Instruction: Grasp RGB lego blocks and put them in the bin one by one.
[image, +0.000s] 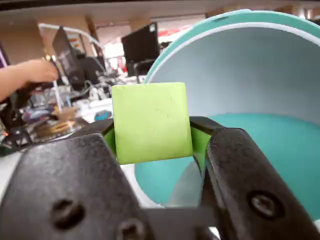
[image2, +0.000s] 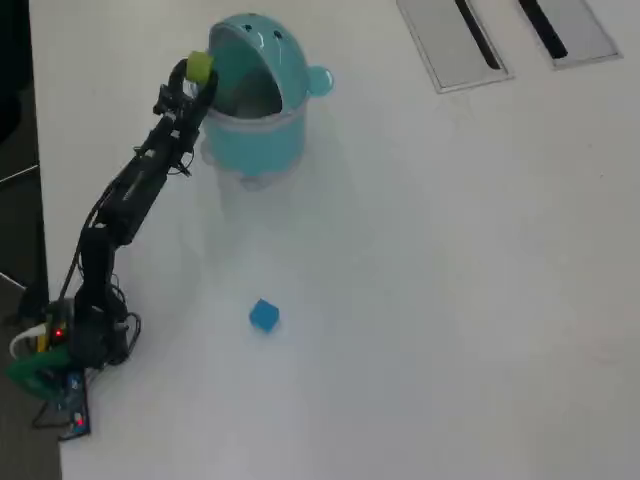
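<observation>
My gripper (image: 151, 134) is shut on the yellow-green cube (image: 150, 122), which fills the middle of the wrist view between the two black jaws. Behind it gapes the light-teal bin (image: 260, 75), lid swung open. From overhead, the gripper (image2: 199, 72) holds the yellow-green cube (image2: 200, 66) at the left edge of the bin (image2: 262, 130), level with its opening. A blue cube (image2: 264, 315) lies alone on the white table, well below the bin. No red cube shows in either view.
Two flat grey slotted panels (image2: 455, 40) are set into the table at the top right. The arm's base (image2: 60, 350) with its wiring sits at the lower left table edge. In the wrist view a person's arm (image: 22, 75) and desks show in the background.
</observation>
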